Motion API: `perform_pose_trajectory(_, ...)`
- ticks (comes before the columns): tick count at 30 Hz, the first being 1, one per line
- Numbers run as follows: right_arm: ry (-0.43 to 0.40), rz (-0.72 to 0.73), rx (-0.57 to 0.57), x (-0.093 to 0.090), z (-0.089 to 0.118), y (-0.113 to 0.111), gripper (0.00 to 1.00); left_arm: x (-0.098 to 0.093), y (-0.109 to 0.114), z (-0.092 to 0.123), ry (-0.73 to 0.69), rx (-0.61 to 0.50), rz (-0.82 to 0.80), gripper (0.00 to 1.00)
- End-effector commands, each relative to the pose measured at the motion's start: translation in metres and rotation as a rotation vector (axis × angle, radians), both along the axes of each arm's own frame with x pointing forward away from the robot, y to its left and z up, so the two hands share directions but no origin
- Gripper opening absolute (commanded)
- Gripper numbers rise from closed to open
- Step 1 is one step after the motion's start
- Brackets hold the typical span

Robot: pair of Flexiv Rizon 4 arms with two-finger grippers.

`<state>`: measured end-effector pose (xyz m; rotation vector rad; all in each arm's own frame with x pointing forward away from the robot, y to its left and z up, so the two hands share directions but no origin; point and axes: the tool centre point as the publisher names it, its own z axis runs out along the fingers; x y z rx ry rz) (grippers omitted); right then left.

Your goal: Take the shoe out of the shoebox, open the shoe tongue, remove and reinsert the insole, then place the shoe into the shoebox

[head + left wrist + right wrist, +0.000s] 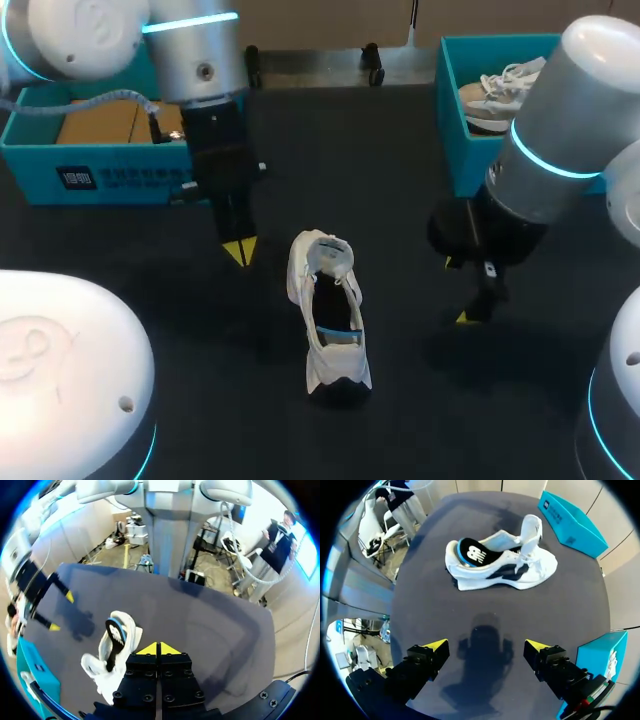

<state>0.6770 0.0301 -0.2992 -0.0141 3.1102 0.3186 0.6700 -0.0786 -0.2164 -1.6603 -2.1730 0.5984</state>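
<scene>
1. Left claw is clenched on nothing, its yellow tips pressed together. Right claw hangs released, fingers wide apart, also empty.
2. Between the two claws the shoe stands on its sole on the table, just beside the left claw and ahead of the right.
3. It looks light, with a soft, floppy upper. The heel collar or the sole's edges probably give the firmest hold.

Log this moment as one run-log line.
shoe: on table, tongue raised, insole inside | left gripper: shut, empty, beside shoe | right gripper: open, empty
</scene>
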Motion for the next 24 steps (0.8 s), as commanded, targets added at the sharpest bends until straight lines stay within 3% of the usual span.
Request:
perform_pose_trajectory(1,0.008,0.012,-0.023,0.000,0.021,-0.030,1.00,-0.004,-0.023,-0.012,-0.003,0.067,-0.088,0.00)
perform_pose_trajectory(7,0.045,-0.007,-0.050,0.003,0.028,-0.058,1.00,-0.011,-0.036,-0.017,-0.018,0.070,-0.149,0.00)
perform_pose_trajectory(11,-0.019,-0.032,0.036,0.001,0.023,-0.074,1.00,-0.011,-0.039,-0.018,-0.006,0.050,-0.191,0.00)
perform_pose_trajectory(24,-0.019,-0.032,0.036,0.001,0.023,-0.074,1.00,-0.011,-0.039,-0.018,-0.006,0.050,-0.191,0.00)
